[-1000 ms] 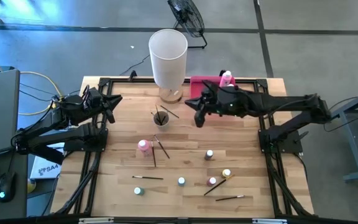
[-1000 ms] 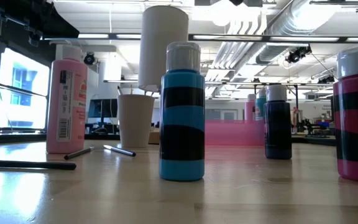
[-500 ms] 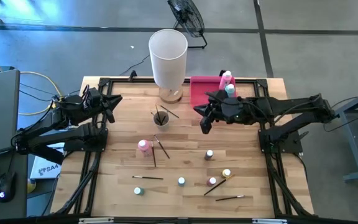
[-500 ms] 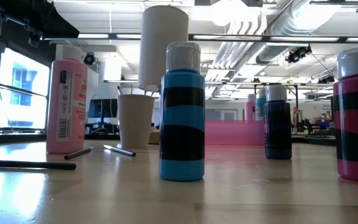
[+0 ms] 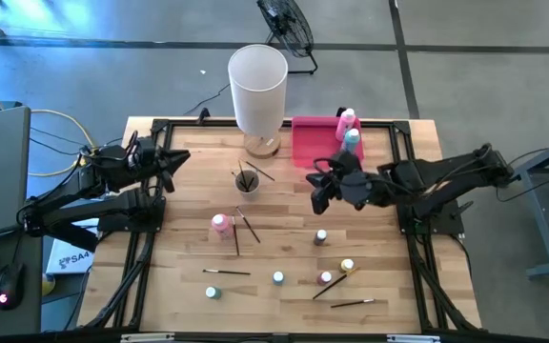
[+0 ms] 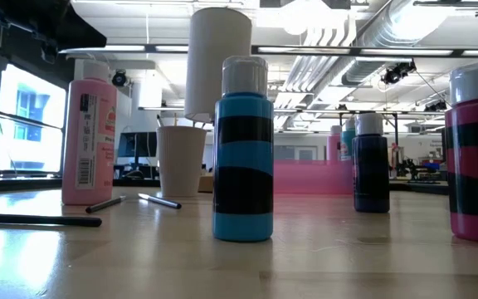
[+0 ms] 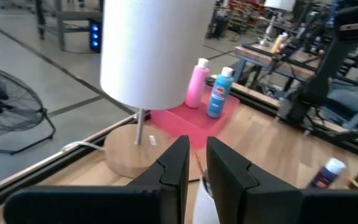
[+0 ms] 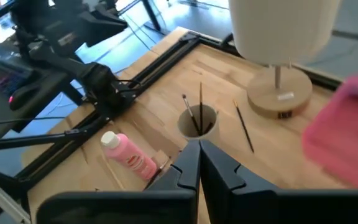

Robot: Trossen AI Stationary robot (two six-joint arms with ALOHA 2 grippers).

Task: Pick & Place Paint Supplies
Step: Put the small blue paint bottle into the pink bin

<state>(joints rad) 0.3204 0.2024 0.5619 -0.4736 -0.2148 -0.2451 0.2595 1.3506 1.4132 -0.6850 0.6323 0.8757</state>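
My right gripper [image 5: 319,200] hangs shut and holding nothing over the wood, just near-side of the pink tray [image 5: 311,143]. A pink bottle [image 5: 348,120] and a teal bottle [image 5: 353,138] stand upright in that tray. On the table are a taller pink bottle [image 5: 220,224], a paper cup [image 5: 246,180] with brushes standing in it, tiny bottles [image 5: 321,235], [image 5: 348,266], [image 5: 326,278], [image 5: 278,277], [image 5: 213,292], and loose brushes [image 5: 249,225], [image 5: 335,284]. My left gripper [image 5: 177,157] waits at the left edge, its fingers [image 7: 178,163] slightly apart.
The tall white cylinder [image 5: 257,81] on its wooden base stands at the far edge, left of the tray. A black frame [image 5: 208,124] rims the table. Bare wood lies between the cup and the right arm's base [image 5: 432,214].
My right arm has drawn back from over the pink tray toward the table's near and right side. The teal bottle in the tray, hidden under the arm a second ago, now shows. The bottles and brushes on the table have stayed in place.
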